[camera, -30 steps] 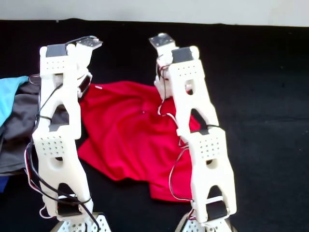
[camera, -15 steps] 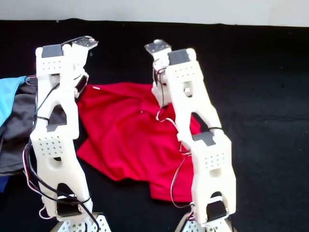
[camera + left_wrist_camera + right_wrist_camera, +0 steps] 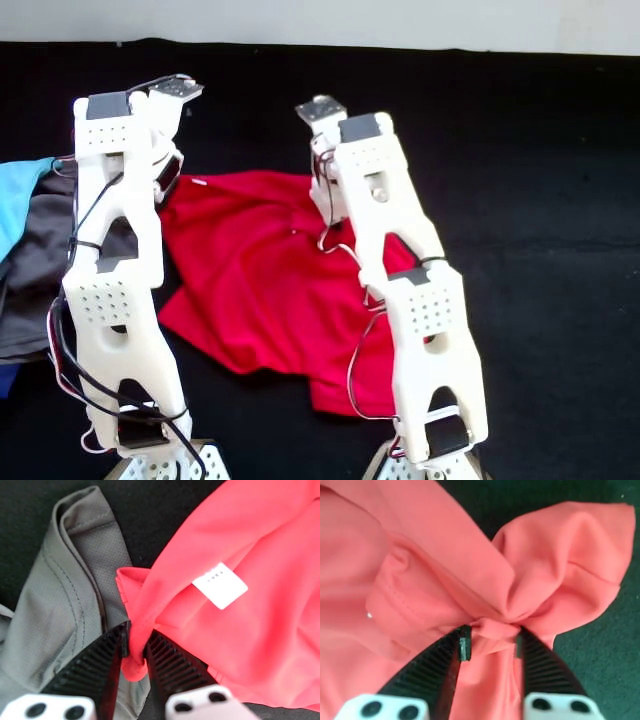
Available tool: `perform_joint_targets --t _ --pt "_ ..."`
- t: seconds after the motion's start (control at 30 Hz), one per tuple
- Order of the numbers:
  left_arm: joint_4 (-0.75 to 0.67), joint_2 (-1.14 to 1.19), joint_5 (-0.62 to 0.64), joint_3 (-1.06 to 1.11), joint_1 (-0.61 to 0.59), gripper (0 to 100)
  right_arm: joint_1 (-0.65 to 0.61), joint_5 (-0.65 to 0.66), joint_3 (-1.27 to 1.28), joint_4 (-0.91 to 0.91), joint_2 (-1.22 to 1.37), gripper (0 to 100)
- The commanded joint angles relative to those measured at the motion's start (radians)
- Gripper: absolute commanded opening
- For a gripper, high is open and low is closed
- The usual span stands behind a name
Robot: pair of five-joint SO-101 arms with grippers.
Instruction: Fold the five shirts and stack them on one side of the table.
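Black tabletop (image 3: 560, 200) spread with crumpled red shirt (image 3: 260, 280); grey shirt (image 3: 65, 605) lain touching its edge. Red shirt's edge fold pinched by left pincer (image 3: 136, 652); bunched cloth being closed on by right pincer (image 3: 490, 640). Risk judged: thin left bite lost under tension; grey shirt dragged along.

A desk (image 3: 560, 200) under matt black cloth (image 3: 600, 680) runs from the near edge of the high view almost to its top. Beyond the desk's far edge, which is slightly wavy, lies a plain pale band (image 3: 400, 20), either a wall or a board. Light falls evenly across the desk. Seen close, the cloth has a fine, felt-like grain.
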Motion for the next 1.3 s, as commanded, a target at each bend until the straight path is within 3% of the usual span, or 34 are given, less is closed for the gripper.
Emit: perform_joint_targets --t 0.0,0.27,0.63,0.8,1.07,1.27 --pt "0.006 -0.007 -0.006 -0.030 -0.010 1 -0.002 0.009 -0.064 0.010 -0.010 1.8" --pt "0.015 -0.013 -0.005 -0.033 -0.005 1 0.061 0.009 -0.065 0.076 -0.193 0.6" --pt "0.147 -0.076 -0.002 -0.068 0.039 1 0.240 0.011 -0.067 0.027 -0.472 0.5" --pt "0.164 -0.277 0.086 -0.088 0.027 1 0.320 0.009 -0.073 -0.082 -0.611 0.5" --pt "0.163 -0.650 0.086 0.162 0.001 1 0.424 0.107 -0.180 -0.084 -0.860 0.5" --pt "0.163 -0.970 0.087 0.213 -0.001 1 0.461 0.115 -0.257 -0.082 -1.015 0.5"
